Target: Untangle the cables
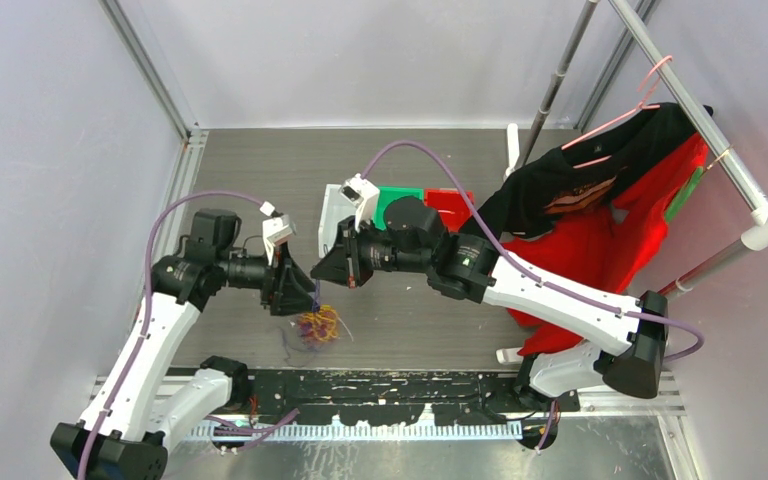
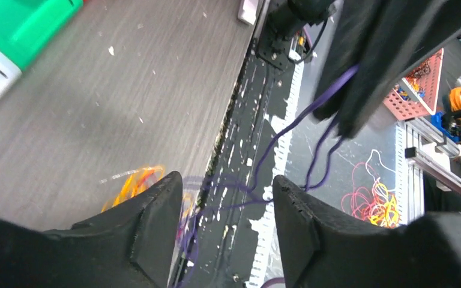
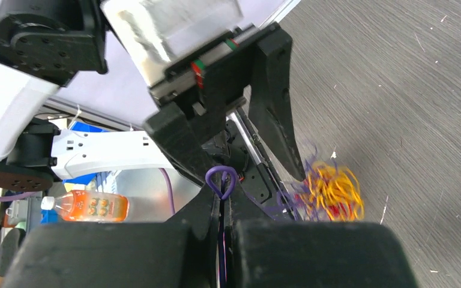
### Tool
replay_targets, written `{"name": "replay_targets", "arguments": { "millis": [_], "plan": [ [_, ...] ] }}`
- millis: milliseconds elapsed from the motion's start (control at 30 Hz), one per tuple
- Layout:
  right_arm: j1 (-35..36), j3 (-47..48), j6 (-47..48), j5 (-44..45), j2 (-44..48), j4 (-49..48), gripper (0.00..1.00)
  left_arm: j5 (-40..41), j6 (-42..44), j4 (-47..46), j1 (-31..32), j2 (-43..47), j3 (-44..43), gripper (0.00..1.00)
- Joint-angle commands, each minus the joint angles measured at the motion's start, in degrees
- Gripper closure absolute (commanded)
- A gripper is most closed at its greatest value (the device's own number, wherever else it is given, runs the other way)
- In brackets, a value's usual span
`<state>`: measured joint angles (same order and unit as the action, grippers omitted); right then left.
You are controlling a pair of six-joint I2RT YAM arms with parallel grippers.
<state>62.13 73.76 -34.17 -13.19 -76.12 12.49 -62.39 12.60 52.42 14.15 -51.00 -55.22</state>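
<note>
The cables (image 1: pixel 318 324) are a small tangle of orange-yellow, red and purple strands dangling just above the grey table (image 1: pixel 260 170), below both grippers. My right gripper (image 3: pixel 222 195) is shut on a purple cable loop (image 3: pixel 221 179) that sticks out past its fingertips. From there a purple strand runs down to the blurred tangle (image 3: pixel 331 192). My left gripper (image 2: pixel 227 183) faces it, open, with loose purple strands (image 2: pixel 258 174) crossing the gap unpinched. The orange part of the tangle (image 2: pixel 133 183) shows left of its left finger. The two grippers nearly meet in the top view, left (image 1: pixel 298 290) and right (image 1: pixel 322 270).
A green bin (image 1: pixel 400 203) and a red bin (image 1: pixel 450 204) sit behind the right wrist. Black and red garments (image 1: pixel 600 230) hang on a rack at the right. A black strip (image 1: pixel 390 395) edges the near table side. More red-yellow strands (image 2: pixel 375 201) lie beyond that edge.
</note>
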Motion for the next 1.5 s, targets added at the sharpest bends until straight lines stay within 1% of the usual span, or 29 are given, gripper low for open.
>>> {"name": "replay_targets", "arguments": {
  "millis": [0, 133, 233, 367, 467, 533, 600, 667, 733, 767, 867, 967, 1000, 1033, 1067, 1233, 1300, 1367, 1467],
  "plan": [
    [-0.4, 3.3, 0.5, -0.4, 1.7, -2.4, 0.99, 0.9, -1.5, -4.7, -0.2, 2.3, 4.7, 0.41],
    [-0.6, 4.0, 0.5, -0.2, 1.1, -1.7, 0.99, -3.6, 0.1, -4.9, -0.2, 1.8, 4.2, 0.41],
    [-0.7, 4.0, 0.8, 0.7, 1.2, -1.0, 0.99, -5.3, 0.1, -4.6, -0.2, 1.3, 2.6, 0.41],
    [-0.9, 3.3, 0.8, 3.0, 2.0, -1.2, 0.99, -8.1, 2.4, -1.7, -0.2, 0.6, 0.3, 0.39],
    [-1.0, 3.0, 0.5, 4.0, 2.0, -1.5, 0.99, -10.3, 2.3, -1.2, -0.2, 0.1, -0.4, 0.35],
    [-1.0, 3.0, 0.3, 4.6, 1.8, -1.6, 0.99, -10.4, 1.5, -1.8, -0.2, -0.1, -0.8, 0.34],
    [-1.1, 2.9, 0.3, 4.9, 1.7, -1.8, 0.99, -8.6, 0.8, -2.9, -0.2, 0.0, -1.0, 0.34],
    [-1.2, 2.9, 0.1, 5.1, 1.7, -1.8, 0.99, -3.6, -1.0, -5.7, -0.2, 0.6, -0.9, 0.36],
    [-1.3, 3.1, -0.1, 5.1, 1.5, -1.7, 0.99, 2.0, -1.9, -9.2, -0.2, 1.5, -0.6, 0.43],
    [-1.3, 3.1, -0.1, 5.3, 1.4, -1.5, 0.99, 4.0, -0.5, -9.2, -0.2, 2.0, -0.6, 0.46],
    [-1.4, 3.1, -0.7, 6.0, 1.1, -1.6, 0.99, 6.3, 3.5, -8.5, -0.2, 3.0, -0.6, 0.53],
    [-1.5, 2.8, -1.5, 6.5, 0.6, -2.3, 0.99, 10.0, 5.4, -10.4, -0.1, 4.2, 0.2, 0.57],
    [-1.5, 2.8, -1.9, 6.7, 0.3, -2.4, 0.99, 11.2, 6.5, -11.4, -0.1, 4.8, 0.7, 0.53],
    [-1.5, 2.9, -2.2, 7.1, -0.1, -2.4, 0.99, 12.1, 7.3, -12.5, -0.2, 5.4, 1.3, 0.48],
    [-1.5, 3.2, -2.7, 7.6, -0.6, -2.2, 0.99, 12.1, 8.4, -13.1, -0.2, 6.0, 1.7, 0.45],
    [-1.5, 3.5, -4.9, 9.3, -2.0, -2.8, 0.99, 7.7, 9.2, -13.9, 0.5, 7.9, 3.1, 0.37],
    [-1.5, 3.5, -5.8, 9.5, -2.5, -3.0, 0.99, 9.0, 7.4, -17.1, 1.1, 8.8, 4.5, 0.35],
    [-1.5, 3.5, -6.6, 9.9, -2.9, -3.2, 0.99, 10.2, 5.7, -21.0, 1.2, 10.1, 6.3, 0.36],
    [-1.5, 3.0, -7.6, 10.3, -3.3, -4.2, 0.99, 10.1, 6.5, -22.7, 1.8, 10.9, 8.0, 0.37]
  ]
}}
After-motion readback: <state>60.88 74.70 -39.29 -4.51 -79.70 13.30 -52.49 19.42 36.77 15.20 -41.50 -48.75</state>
